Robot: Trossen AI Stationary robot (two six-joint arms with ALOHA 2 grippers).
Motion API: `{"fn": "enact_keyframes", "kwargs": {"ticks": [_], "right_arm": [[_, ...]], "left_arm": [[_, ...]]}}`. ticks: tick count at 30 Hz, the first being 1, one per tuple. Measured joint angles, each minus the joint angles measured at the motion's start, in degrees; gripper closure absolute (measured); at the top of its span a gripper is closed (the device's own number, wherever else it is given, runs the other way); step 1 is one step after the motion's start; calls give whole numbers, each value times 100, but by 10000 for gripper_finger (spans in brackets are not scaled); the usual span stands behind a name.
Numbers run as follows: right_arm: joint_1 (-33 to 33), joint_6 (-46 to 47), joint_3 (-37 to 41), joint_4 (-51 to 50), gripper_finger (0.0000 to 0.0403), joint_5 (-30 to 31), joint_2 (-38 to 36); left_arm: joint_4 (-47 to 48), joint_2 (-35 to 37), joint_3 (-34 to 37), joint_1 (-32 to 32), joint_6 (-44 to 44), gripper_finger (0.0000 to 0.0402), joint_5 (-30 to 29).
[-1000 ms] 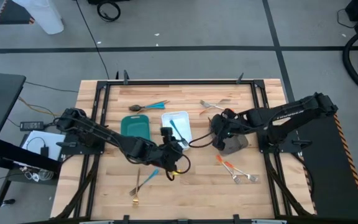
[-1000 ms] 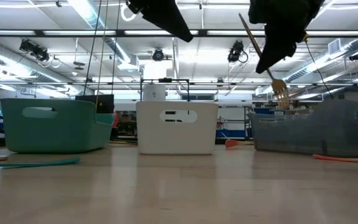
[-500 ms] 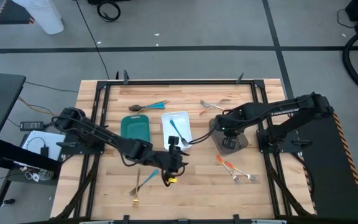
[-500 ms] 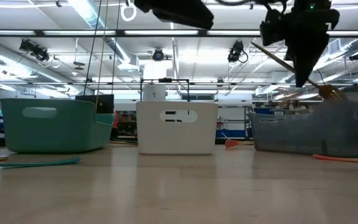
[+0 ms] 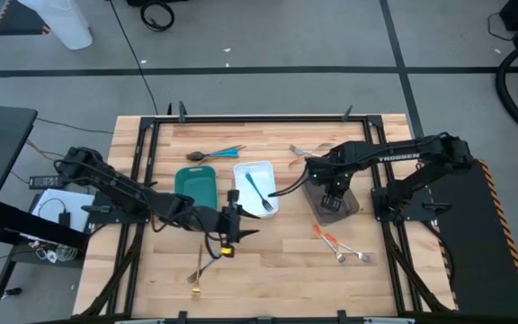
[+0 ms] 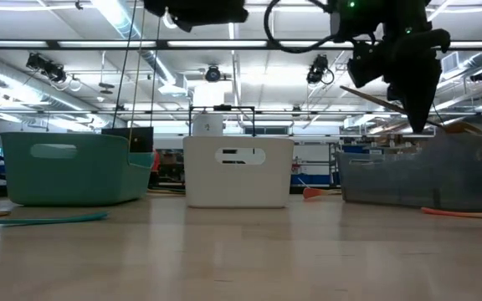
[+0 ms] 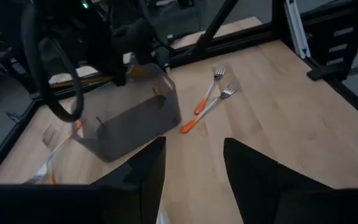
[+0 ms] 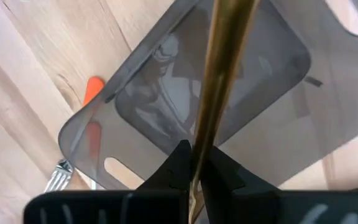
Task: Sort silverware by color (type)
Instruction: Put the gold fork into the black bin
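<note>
My right gripper [image 8: 194, 163] hangs over the grey tray [image 8: 253, 74], shut on a gold fork [image 8: 224, 56]. In the low view the fork [image 6: 383, 100] slants above the tray's rim [image 6: 425, 163]. My left gripper [image 7: 191, 174] is open with nothing in it, above the table's near middle [image 5: 241, 227], facing the grey tray [image 7: 135, 121]. A blue-handled piece [image 5: 254, 191] lies in the white tray [image 5: 261, 171]. Two orange-handled forks [image 5: 335, 245] lie on the wood nearer than the grey tray. My right gripper pinches the gold fork's handle [image 8: 202, 134] between its two fingers. The fingers come from above, pointing down, and lie across the handle. The fork is lifted clear over the grey tray, slanting, its tines [image 6: 452, 125] the lower end.
A teal tray [image 5: 196, 184] stands left of the white one. Blue-handled and gold pieces [image 5: 214, 155] lie near the far edge, with more forks [image 5: 306, 151] to their right. A gold fork [image 5: 198, 268] lies near the front edge. A black frame rims the table.
My right gripper has gone lower over the grey tray and tipped until it points straight down; the gold fork has swung from hanging steeply to a shallow slant. My left gripper has drifted toward the table's front edge and tipped up from pointing down to nearly level.
</note>
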State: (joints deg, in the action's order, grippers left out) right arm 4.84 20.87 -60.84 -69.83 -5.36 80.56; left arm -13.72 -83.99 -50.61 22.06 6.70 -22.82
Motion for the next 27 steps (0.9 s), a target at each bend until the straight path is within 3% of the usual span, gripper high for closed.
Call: {"fn": "enact_keyframes", "kwargs": {"ticks": [15, 27], "right_arm": [[541, -465, 107, -27, 376, -359, 773], [716, -606, 107, -117, 374, -681, 1592]], "left_arm": [[-1250, 1604, 1682, -140, 50, 231, -119], [-1155, 2086, 1842, -26, 0, 231, -457]]}}
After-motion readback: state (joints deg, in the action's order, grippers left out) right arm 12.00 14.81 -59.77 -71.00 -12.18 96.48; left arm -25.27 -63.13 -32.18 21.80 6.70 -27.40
